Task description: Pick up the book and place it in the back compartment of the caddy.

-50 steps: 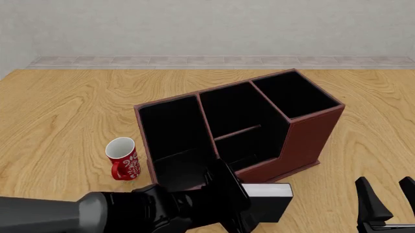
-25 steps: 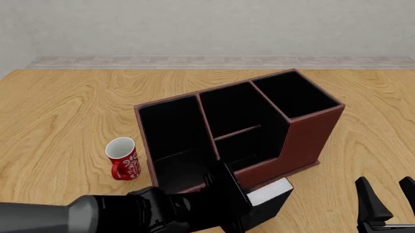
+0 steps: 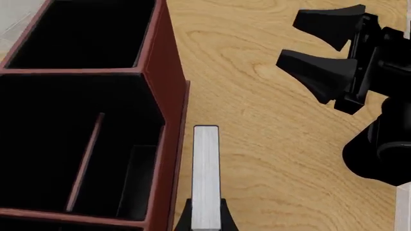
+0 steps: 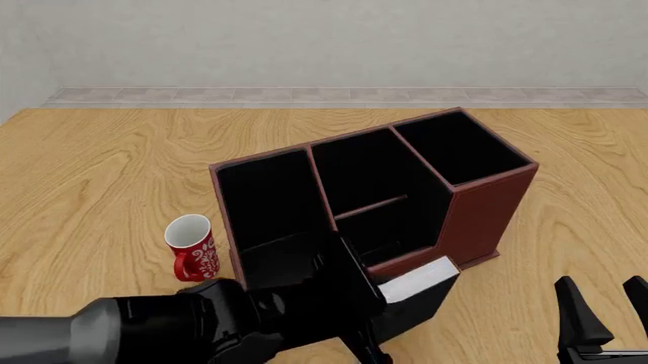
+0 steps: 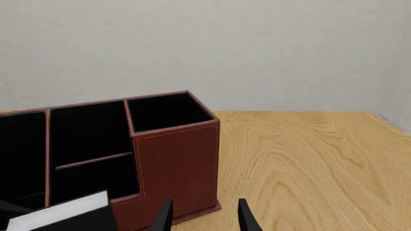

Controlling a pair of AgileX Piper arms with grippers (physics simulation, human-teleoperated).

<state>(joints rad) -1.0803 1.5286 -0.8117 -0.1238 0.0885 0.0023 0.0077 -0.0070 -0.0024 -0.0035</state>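
Now left gripper (image 3: 206,222) jaws clamp book (image 3: 206,178) beside caddy (image 3: 168,96) wall; right gripper (image 3: 319,47) jaws wide.

Even, diffuse illumination fills all three views; no single light source is evident and no glare appears. The light-grained wooden table (image 4: 91,174) is bright and uniformly lit, carrying only faint, soft contact shadows beside the reddish-brown leather caddy with black interior (image 4: 486,212). The caddy's bays read as near-total black, with little internal detail. The glossy black left arm (image 4: 202,326) shows soft pale highlights along its upper surface. Edges are crisp throughout, with no blur, defocus or visible lens distortion. The grey back wall (image 5: 205,43) shades gently without texture.
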